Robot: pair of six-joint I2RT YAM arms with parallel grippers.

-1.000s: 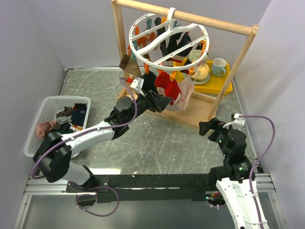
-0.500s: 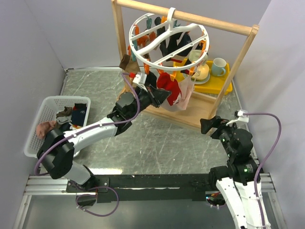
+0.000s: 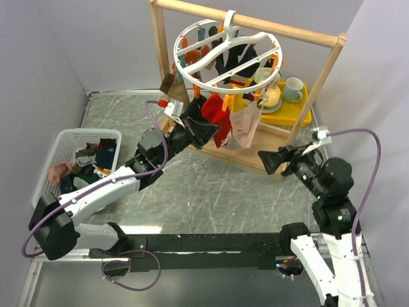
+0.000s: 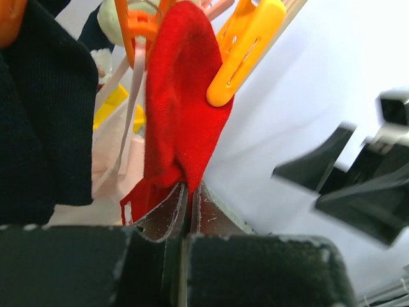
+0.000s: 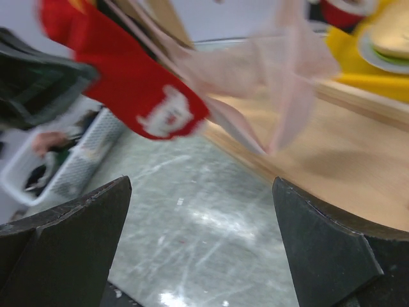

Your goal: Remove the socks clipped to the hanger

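White basket [image 3: 46, 184] sits left of wooden frame [image 3: 300, 32]; mug [image 3: 293, 89] rests on yellow tray [image 3: 296, 114].

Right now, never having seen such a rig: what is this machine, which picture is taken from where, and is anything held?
Two robot arms sit at the near edge of a table, each ending in a two-finger gripper. The wide picture looks down from above and behind; the other two come from wrist cameras. A white round hanger with socks clipped on hangs from a wooden rail. A basket on the left holds loose socks. The left gripper is shut on the red sock, near its lower end; the right gripper is open and empty.
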